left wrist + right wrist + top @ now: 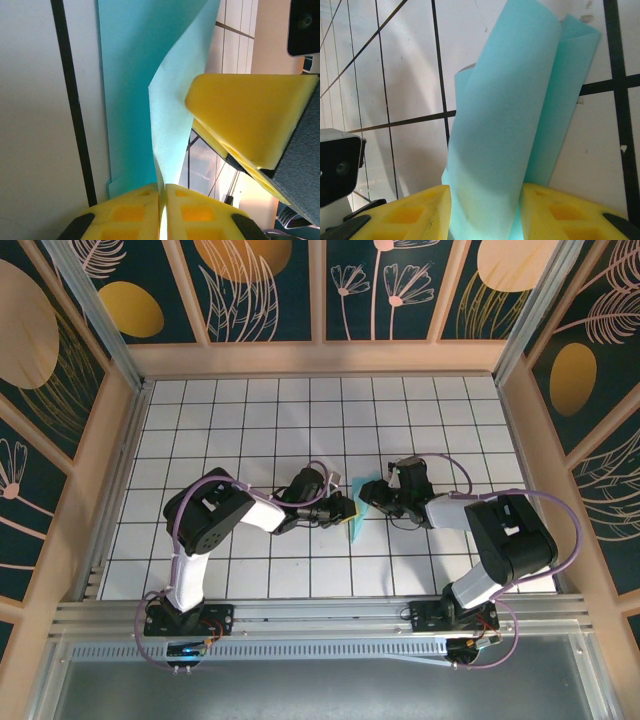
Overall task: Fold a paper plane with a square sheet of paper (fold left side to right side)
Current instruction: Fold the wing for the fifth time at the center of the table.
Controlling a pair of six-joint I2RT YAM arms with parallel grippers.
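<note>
The turquoise square sheet of paper (362,504) lies partly folded at the table's middle, between my two grippers. My left gripper (346,508) comes in from the left. In the left wrist view it (163,188) is shut on a lifted flap of the paper (172,95), whose thin edge is pinched between the yellow pads. The rest of the sheet lies flat on the tile. My right gripper (380,498) reaches in from the right. In the right wrist view its jaws (485,194) stand apart, and a curled flap of the paper (505,120) rises through the gap.
The white grid table (240,410) is walled by wooden side panels (120,430). The right gripper's yellow fingers (245,112) hang close beside the left one's. The left arm's black camera housing (337,167) sits near the right gripper.
</note>
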